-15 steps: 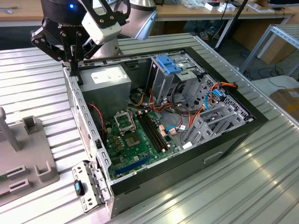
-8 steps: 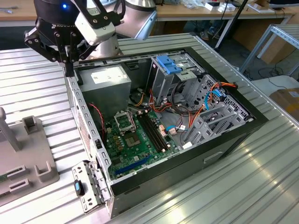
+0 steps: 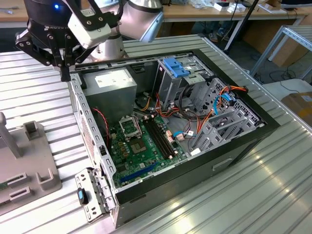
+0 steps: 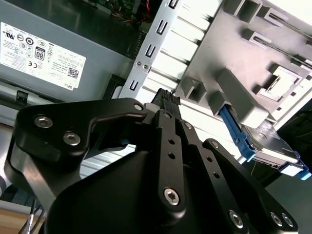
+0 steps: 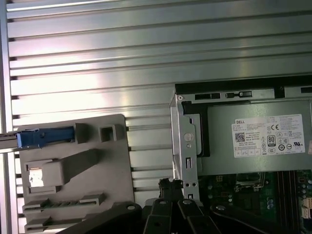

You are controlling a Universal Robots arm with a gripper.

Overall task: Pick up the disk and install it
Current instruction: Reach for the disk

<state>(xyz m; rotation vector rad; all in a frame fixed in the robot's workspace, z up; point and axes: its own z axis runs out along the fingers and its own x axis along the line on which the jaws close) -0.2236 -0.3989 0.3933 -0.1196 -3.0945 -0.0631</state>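
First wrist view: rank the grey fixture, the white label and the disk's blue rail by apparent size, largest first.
1. grey fixture
2. white label
3. disk's blue rail, a thin strip

Flat, dark rectangular disk (image 4: 270, 144) framed by bright blue plastic rails, lodged on edge in a slot of a grey plastic fixture plate (image 3: 29, 165). The plate lies on the ribbed metal table (image 3: 39, 90) at the exterior view's left, just beside but apart from the open black computer case (image 3: 234, 151). In the first wrist view the disk (image 5: 44, 138) appears edge-on as a narrow blue strip with a silvery end jutting past the plate's rim. In the second wrist view its broad face shows, one blue rail running along it to a paler blue tab at the outer corner.
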